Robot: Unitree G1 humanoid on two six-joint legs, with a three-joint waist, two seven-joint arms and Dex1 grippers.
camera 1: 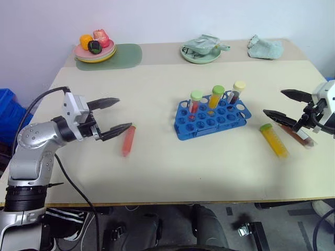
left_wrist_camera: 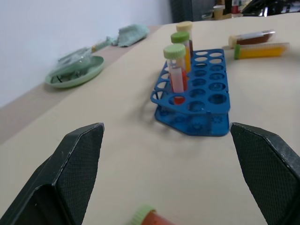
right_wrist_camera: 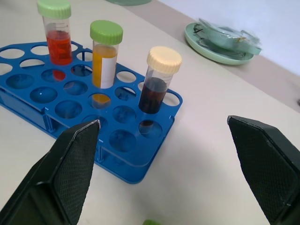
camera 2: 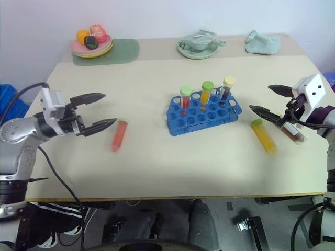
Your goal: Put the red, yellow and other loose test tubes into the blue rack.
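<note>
Filling most of the frame is a beige table (camera 1: 157, 172). Near its centre, a little to the right, stands the blue rack (camera 1: 211, 120). Three capped tubes stand upright in its back row: a red tube with green cap (camera 1: 194, 103), a yellow tube with green cap (camera 1: 215, 97) and a dark tube with pale cap (camera 1: 235, 92).

On the left side of the frame the left gripper (camera 1: 116, 115) is above the table with its two black fingers spread wide and nothing between them. Just beside its lower fingertip a loose red tube (camera 1: 128, 140) lies flat on the table.

At the right edge the right gripper (camera 1: 276, 105) also has its fingers wide apart and holds nothing. Below it lie two more loose tubes side by side: a yellow tube with green cap (camera 1: 274, 139) and a dark brown tube (camera 1: 297, 135), both to the right of the rack and apart from it.

Along the upper edge of the frame are a plate of toy fruit (camera 1: 95, 51) on a green mat (camera 1: 123, 57) at upper left, a green dish (camera 1: 201, 54) at upper centre, and a crumpled pale green cloth (camera 1: 265, 47) at upper right.
</note>
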